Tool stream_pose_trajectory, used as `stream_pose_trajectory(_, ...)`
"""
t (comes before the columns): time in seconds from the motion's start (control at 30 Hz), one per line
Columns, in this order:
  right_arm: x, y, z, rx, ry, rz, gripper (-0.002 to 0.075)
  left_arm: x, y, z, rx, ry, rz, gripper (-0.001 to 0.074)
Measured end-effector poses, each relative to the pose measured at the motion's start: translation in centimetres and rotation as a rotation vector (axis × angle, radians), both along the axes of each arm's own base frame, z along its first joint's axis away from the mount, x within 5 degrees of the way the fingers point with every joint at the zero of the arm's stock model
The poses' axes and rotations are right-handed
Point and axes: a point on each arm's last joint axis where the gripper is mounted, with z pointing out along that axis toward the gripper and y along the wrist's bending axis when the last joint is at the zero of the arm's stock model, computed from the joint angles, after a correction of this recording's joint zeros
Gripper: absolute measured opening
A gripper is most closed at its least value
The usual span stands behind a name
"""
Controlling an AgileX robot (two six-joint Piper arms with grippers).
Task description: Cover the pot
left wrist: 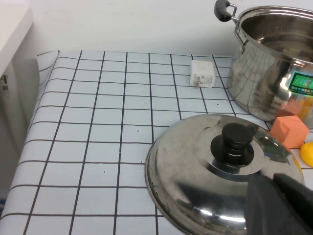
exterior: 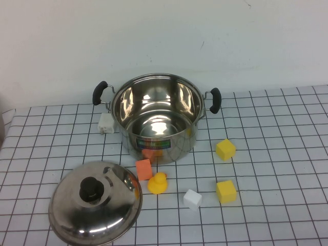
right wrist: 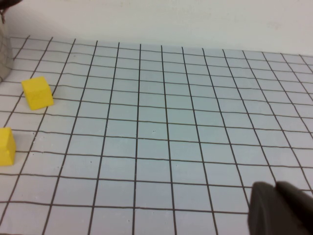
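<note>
Shiny steel pot (exterior: 156,115) stands upright, uncovered, lid (exterior: 96,207) lying beside it

pot (exterior: 156,117) rear ctr, uncovered | lid (exterior: 96,201) front-left on table (exterior: 287,169) | blocks (exterior: 226,190) front-right of pot

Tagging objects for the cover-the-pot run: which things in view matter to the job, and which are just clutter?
Job:
pot, open, upright
lid, on the table in front of the pot
left gripper, raised in front of the lid
right gripper, over bare table

Lying about:
orange block
yellow duck
two yellow cubes
white cube
white charger
</note>
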Motion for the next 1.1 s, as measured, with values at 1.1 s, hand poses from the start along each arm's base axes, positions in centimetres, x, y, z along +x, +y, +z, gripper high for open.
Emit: stream_pose_trajectory(1.1, 0.00, 0.00, 0.00, 0.000, 0.000, 0.000, 0.0010, 0.24, 0.12, 0.94, -0.001, -0.116, 0.014, -0.0002)
